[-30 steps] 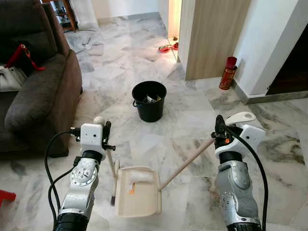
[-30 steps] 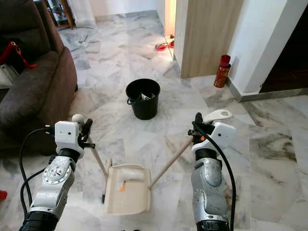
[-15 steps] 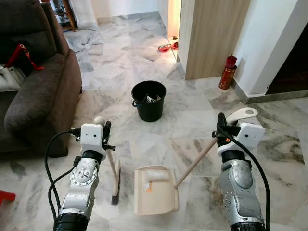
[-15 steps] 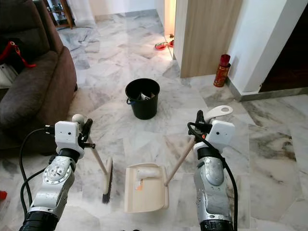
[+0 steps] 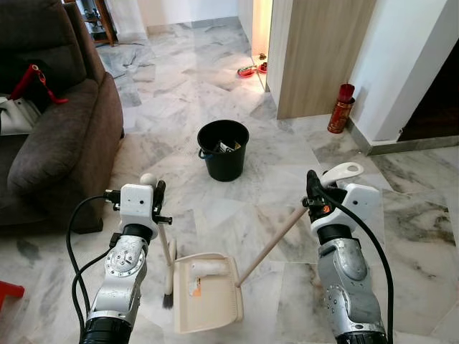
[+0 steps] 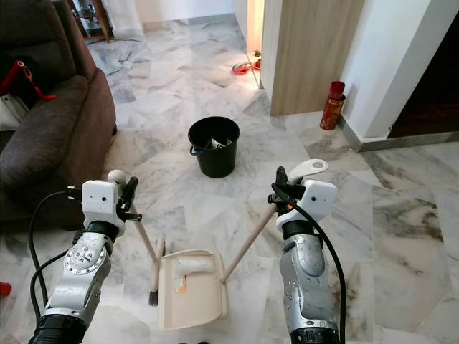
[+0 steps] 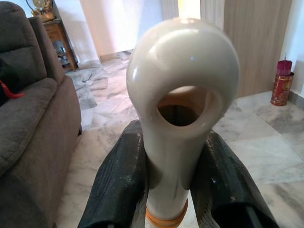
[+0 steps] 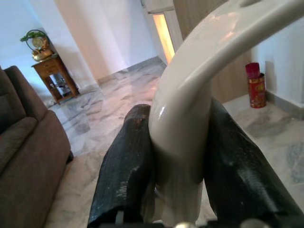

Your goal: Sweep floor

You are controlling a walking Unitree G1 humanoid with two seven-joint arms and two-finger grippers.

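My left gripper (image 5: pixel 158 195) is shut on the cream handle (image 7: pixel 183 71) of a small broom, whose dark brush head (image 5: pixel 169 284) rests on the marble floor (image 5: pixel 215 215). My right gripper (image 5: pixel 313 189) is shut on the long handle (image 5: pixel 269 244) of a cream dustpan (image 5: pixel 208 307). The pan lies flat on the floor right beside the brush head. A white crumpled piece (image 5: pixel 208 268) and a small orange scrap (image 5: pixel 193 290) lie in the pan. In each wrist view two black fingers (image 8: pixel 126 161) press against the cream handle.
A black bucket (image 5: pixel 223 149) with rubbish in it stands ahead on the floor. A brown sofa (image 5: pixel 57 143) fills the left side. A wooden panel (image 5: pixel 323 50), a white wall and a red canister (image 5: pixel 340 109) are at the right. A red object (image 5: pixel 6 292) lies at the bottom left.
Half a second ago the dustpan was off to the right of the brush; my right arm has swung it back left, up against the brush head. The left arm stayed put.
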